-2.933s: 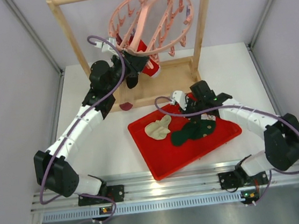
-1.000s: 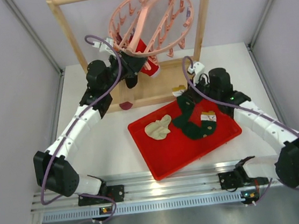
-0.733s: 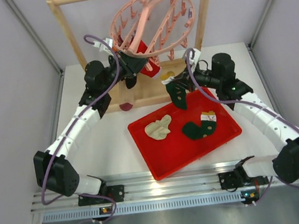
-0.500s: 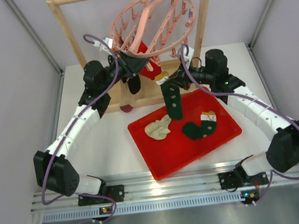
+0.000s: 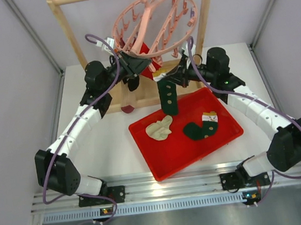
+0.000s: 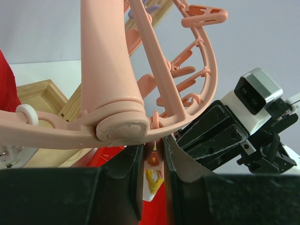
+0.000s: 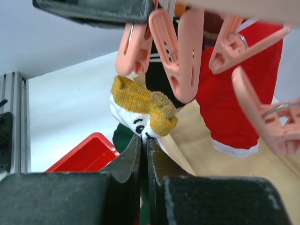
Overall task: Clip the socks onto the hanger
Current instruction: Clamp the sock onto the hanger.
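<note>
Dark green sock [image 5: 168,97]: where is it? (A)

In the right pincer [image 5: 166,79]; jaws closed on the yellow-and-white cuff [image 7: 140,112]; body hangs straight down from there; toe end sits over the far edge of the red tray [image 5: 167,165]; can't tell if it touches. (B)

Cuff versus the hanger [image 5: 145,20]? (A)

Just under the ring's near side; right wrist view puts it right below a cluster of pink pegs [image 7: 180,61], not in any of them. (B)

Left pincer [image 5: 134,61]? (A)

Up at the hanger, under the hub [image 6: 123,129]; jaws nearly together, clamped on a thin pink piece that reads as a peg [image 6: 152,146]; the cuff shows through the gap below it. (B)

Hanger attitude? (A)

Hooked on the top bar of the wooden rack [image 5: 70,35]; ring tilted, low side toward the left arm. (B)

Other socks? (A)

Red sock [image 5: 146,50] hangs from the hanger beside the left pincer; black striped sock [image 7: 153,82] hangs next to it, behind the pegs; which pegs hold them I can't tell. Cream sock [image 5: 159,128] and second green sock [image 5: 199,130] lie flat in the tray, apart from each other; tray rests on the white tabletop [image 5: 106,150], in front of the rack. (B)
</note>
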### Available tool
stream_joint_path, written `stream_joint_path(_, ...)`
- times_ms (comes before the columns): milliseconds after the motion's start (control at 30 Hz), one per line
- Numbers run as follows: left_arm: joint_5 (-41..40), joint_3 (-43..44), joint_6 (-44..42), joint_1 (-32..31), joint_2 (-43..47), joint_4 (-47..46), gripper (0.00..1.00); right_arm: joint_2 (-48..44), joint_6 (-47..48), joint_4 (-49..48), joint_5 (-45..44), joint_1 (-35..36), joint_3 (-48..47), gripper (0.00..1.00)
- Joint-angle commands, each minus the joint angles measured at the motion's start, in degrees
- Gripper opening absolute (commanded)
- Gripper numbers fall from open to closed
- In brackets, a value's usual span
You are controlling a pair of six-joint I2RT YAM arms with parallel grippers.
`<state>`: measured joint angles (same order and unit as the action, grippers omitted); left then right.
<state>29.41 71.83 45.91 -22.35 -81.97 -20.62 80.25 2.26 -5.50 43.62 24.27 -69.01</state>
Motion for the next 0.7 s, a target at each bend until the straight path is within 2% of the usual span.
stream_joint_path(0, 1.3, 0.2, 0.3, 0.5, -0.4, -4.6, 0.00, 0.6, -1.9, -5.6, 1.8, 0.7, -3.8, 0.00)
stream_joint_path(200, 1.7, 0.1, 0.5, 0.5, -0.5, -4.5, 0.00, 1.8, -4.8, -5.7, 1.7, 0.7, -5.0, 0.00)
stream_joint_path(667, 1.5, 0.2, 1.6, 0.5, -0.8, -4.3, 0.00, 2.6, -1.0, -3.3, 1.6, 1.6, -6.1, 0.00)
